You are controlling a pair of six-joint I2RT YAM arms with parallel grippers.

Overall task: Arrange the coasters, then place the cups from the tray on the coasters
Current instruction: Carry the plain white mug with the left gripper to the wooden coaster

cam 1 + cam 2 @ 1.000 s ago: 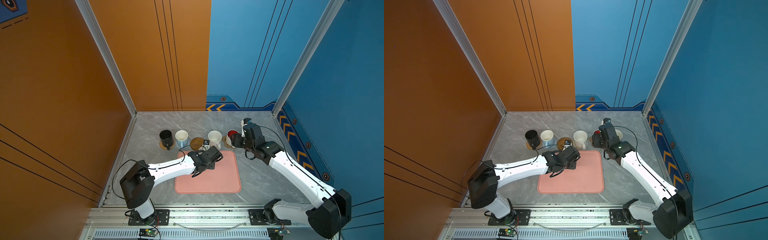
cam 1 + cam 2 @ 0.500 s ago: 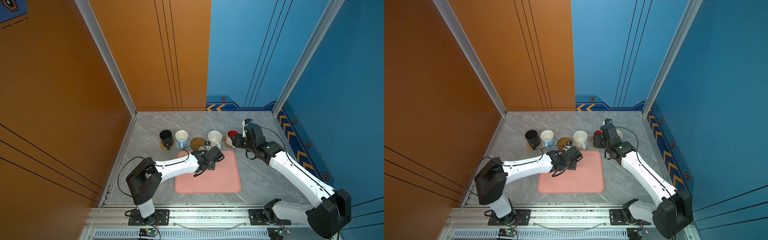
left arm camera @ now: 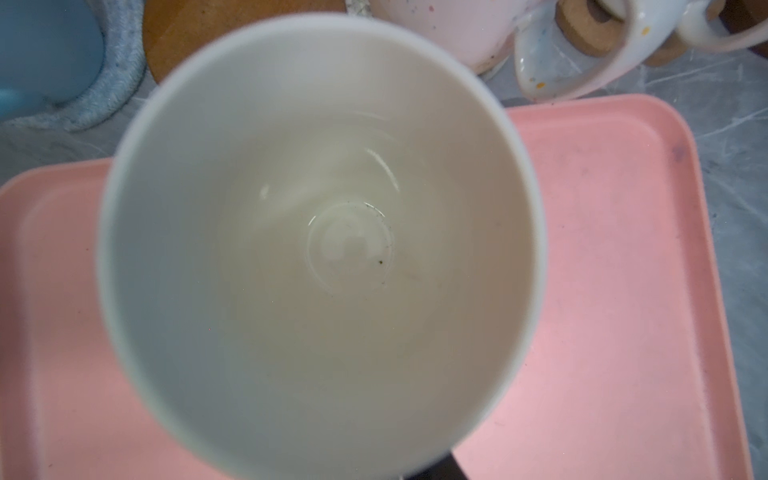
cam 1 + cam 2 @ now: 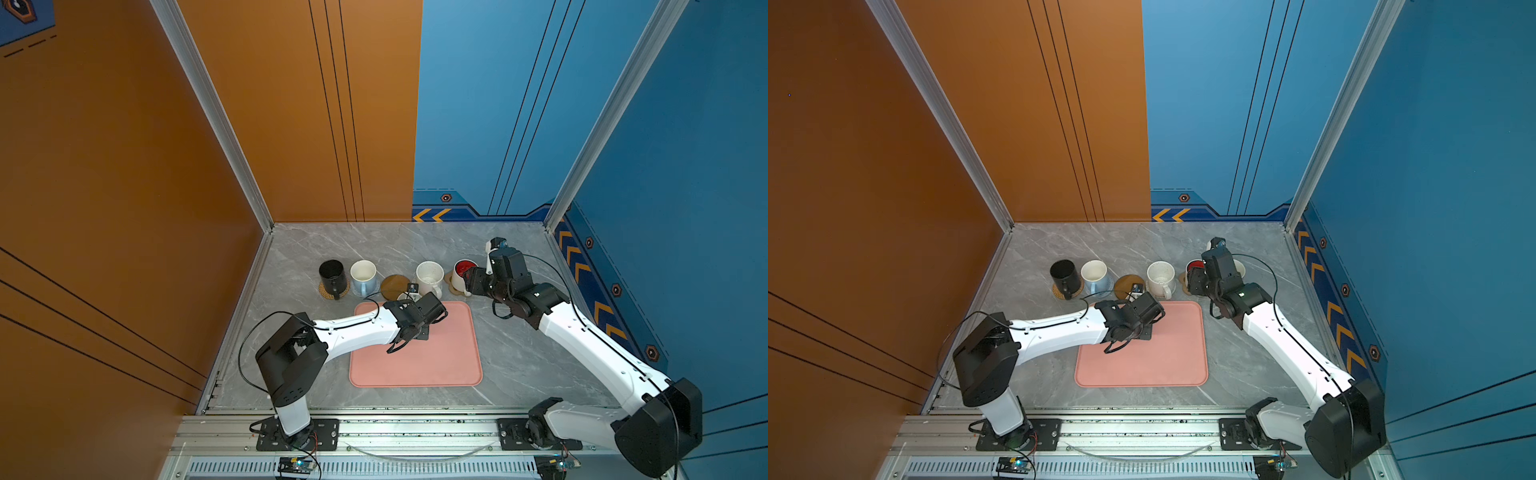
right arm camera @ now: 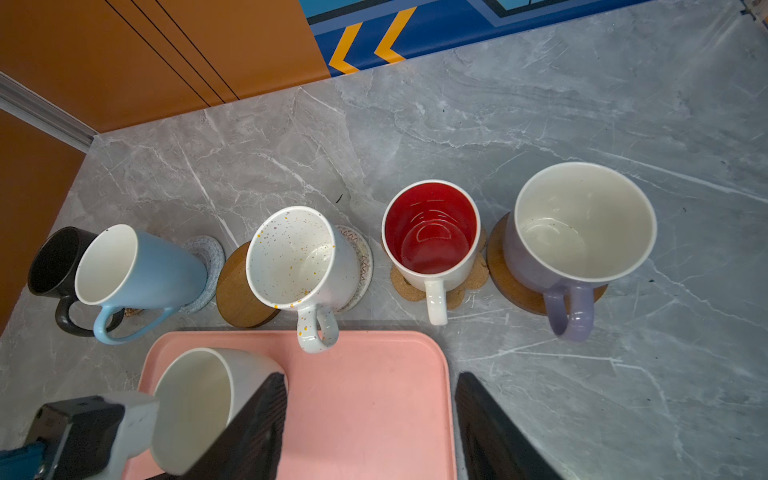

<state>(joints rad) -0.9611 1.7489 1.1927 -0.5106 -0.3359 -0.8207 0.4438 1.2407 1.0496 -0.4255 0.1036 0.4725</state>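
right wrist view: hovering over tray [image 5: 374, 449] edge with right gripper [image 5: 372, 382] jaws apart, empty. left gripper [image 4: 417, 326] right at white mug [image 5: 195, 407] on tray back edge; can't tell if jaws clamped.

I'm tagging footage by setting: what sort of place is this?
Likely a robot test cell, not a home: left arm and right arm on an aluminium rail, orange wall, blue wall, marble-look table.
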